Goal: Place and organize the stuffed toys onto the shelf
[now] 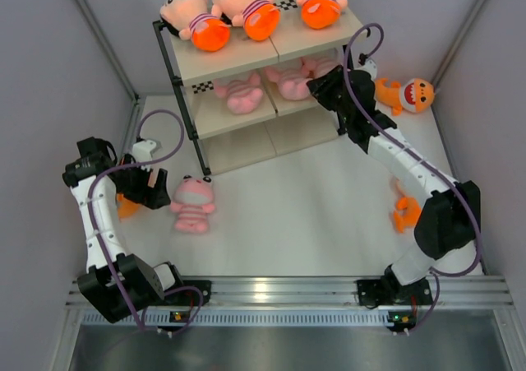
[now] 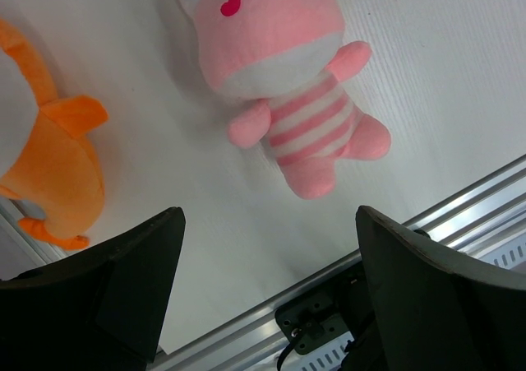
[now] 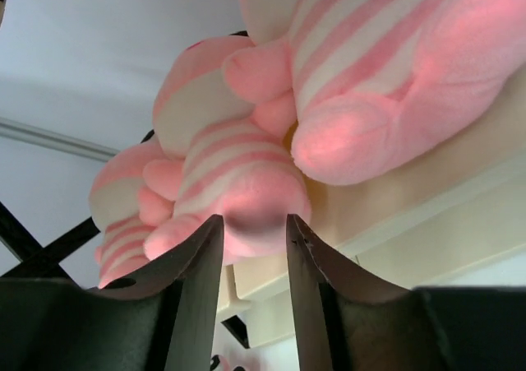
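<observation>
The shelf (image 1: 238, 58) stands at the back. Three peach-headed dolls (image 1: 246, 9) lie on its top board and pink striped animals (image 1: 242, 94) on the middle board. My right gripper (image 1: 316, 83) reaches into the middle tier from the right. In the right wrist view it (image 3: 255, 219) is open by a narrow gap, its tips at the foot of the middle pink animal (image 3: 238, 165), nothing between the fingers. Another pink animal (image 2: 288, 83) lies on the table just beyond my open left gripper (image 2: 269, 215), with an orange toy (image 2: 49, 165) beside it.
An orange shark (image 1: 407, 94) lies on the table right of the shelf. Another orange toy (image 1: 404, 211) sits beside my right arm's base link. The aluminium rail (image 1: 279, 289) runs along the near edge. Grey walls close in both sides.
</observation>
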`<state>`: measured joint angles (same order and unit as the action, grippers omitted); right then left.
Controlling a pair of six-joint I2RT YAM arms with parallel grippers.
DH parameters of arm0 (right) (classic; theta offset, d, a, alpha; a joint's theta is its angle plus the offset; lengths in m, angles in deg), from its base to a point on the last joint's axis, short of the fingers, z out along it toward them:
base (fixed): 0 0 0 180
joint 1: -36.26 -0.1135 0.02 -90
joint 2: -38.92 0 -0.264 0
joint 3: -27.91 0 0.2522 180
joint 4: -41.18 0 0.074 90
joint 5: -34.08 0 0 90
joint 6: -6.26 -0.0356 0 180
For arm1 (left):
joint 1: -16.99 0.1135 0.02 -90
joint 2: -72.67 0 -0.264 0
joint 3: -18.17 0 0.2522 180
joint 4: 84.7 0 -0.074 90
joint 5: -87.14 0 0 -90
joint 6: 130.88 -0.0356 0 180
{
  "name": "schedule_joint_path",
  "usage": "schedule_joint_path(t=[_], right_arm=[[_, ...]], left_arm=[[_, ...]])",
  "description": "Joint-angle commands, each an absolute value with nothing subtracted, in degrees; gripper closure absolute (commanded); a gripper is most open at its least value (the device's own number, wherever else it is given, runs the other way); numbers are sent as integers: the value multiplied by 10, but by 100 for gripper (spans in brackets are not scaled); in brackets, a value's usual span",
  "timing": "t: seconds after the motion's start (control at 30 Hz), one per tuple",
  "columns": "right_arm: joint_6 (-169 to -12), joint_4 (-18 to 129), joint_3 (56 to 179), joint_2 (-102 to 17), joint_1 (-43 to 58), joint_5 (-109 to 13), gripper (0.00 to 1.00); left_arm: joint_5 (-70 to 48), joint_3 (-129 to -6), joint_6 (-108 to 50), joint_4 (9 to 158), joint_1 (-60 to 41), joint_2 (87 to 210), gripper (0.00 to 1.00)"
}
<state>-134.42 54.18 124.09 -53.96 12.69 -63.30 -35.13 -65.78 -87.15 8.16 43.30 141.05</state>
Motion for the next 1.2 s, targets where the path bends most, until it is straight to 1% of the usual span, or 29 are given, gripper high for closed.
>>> schedule_joint_path(t=[0.0,0.07,0.1,0.17,0.23,0.27,0.33,0.43,0.5,0.63,0.73,0.87,0.93,1.0,1.03,1.07,1.1,1.13,1.17], right_arm=[[-1312,541,1232,-481,131,-618,57],[-1275,558,1229,-459,124,-614,50],[-1259,567,1226,-452,117,-615,48],[-1209,561,1209,-426,97,-616,45],[-1177,548,1176,-407,85,-607,44],[-1170,514,1162,-389,78,-593,44],[-1157,489,1121,-369,75,-585,44],[-1128,442,1072,-339,70,-566,44],[-1120,426,1049,-325,68,-545,44],[-1092,429,1037,-306,67,-511,45],[-1078,428,1033,-299,66,-476,45],[-1067,435,1028,-295,62,-435,45],[-1051,442,1024,-294,58,-420,45],[-1039,448,1020,-294,55,-390,46],[-1025,454,1020,-292,51,-380,45],[-1018,470,1021,-291,49,-368,46],[-997,483,1023,-289,45,-366,46],[-983,495,1026,-285,35,-363,46],[-969,521,1029,-284,29,-363,46]], left_arm=[[-370,-639,-889,73,434,1398,10],[-381,-623,-920,74,432,1400,11],[-383,-604,-937,75,432,1400,11],[-392,-590,-983,74,419,1405,12],[-401,-571,-1015,75,406,1396,11],[-407,-570,-1034,76,390,1393,11],[-403,-569,-1022,117,375,1396,9],[-352,-547,-957,249,339,1407,9],[-308,-530,-927,326,305,1409,9],[-270,-484,-914,411,243,1426,8],[-277,-475,-914,440,225,1453,8],[-281,-477,-910,448,225,1486,7],[-287,-474,-912,451,224,1506,11],[-287,-472,-912,451,225,1525,20],[-287,-472,-908,451,224,1530,40],[-289,-471,-905,450,225,1534,49],[-292,-469,-903,449,224,1535,61],[-295,-468,-898,445,225,1532,85],[-296,-467,-895,439,225,1526,100]])
